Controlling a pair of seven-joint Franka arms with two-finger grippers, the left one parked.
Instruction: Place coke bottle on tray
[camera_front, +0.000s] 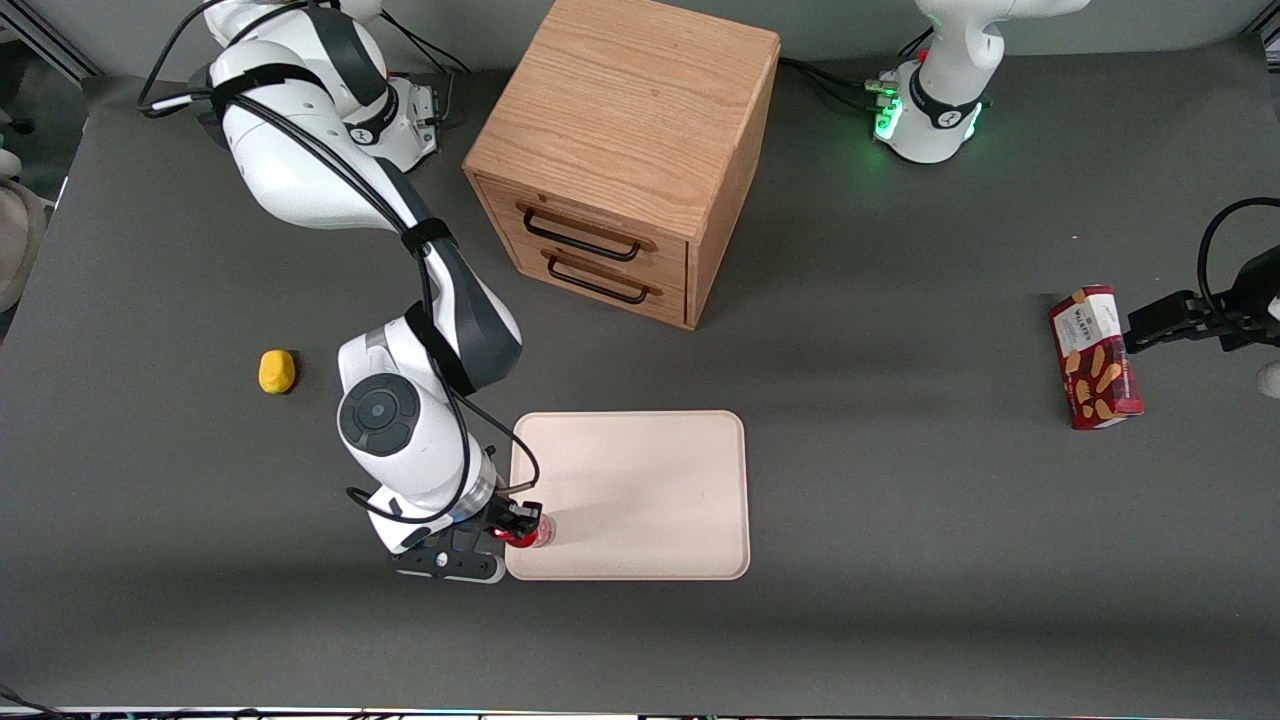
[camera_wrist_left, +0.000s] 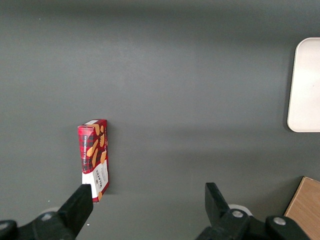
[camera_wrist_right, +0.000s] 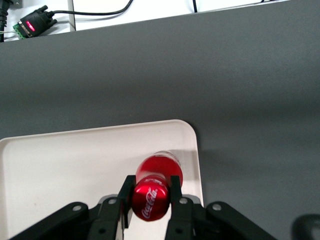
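Observation:
The coke bottle (camera_wrist_right: 159, 167) is small, with a red cap (camera_wrist_right: 150, 198) and a red label. My right gripper (camera_wrist_right: 150, 196) is shut on its cap end and holds it upright over the pale cream-pink tray (camera_wrist_right: 65, 165), near one of the tray's corners. In the front view the gripper (camera_front: 517, 528) and the bottle (camera_front: 530, 533) are at the tray's (camera_front: 640, 490) corner nearest the front camera, toward the working arm's end. I cannot tell whether the bottle's base touches the tray.
A wooden two-drawer box (camera_front: 625, 150) stands farther from the front camera than the tray. A small yellow lump (camera_front: 277, 371) lies toward the working arm's end. A red snack box (camera_front: 1095, 357) lies toward the parked arm's end, also in the left wrist view (camera_wrist_left: 94, 157).

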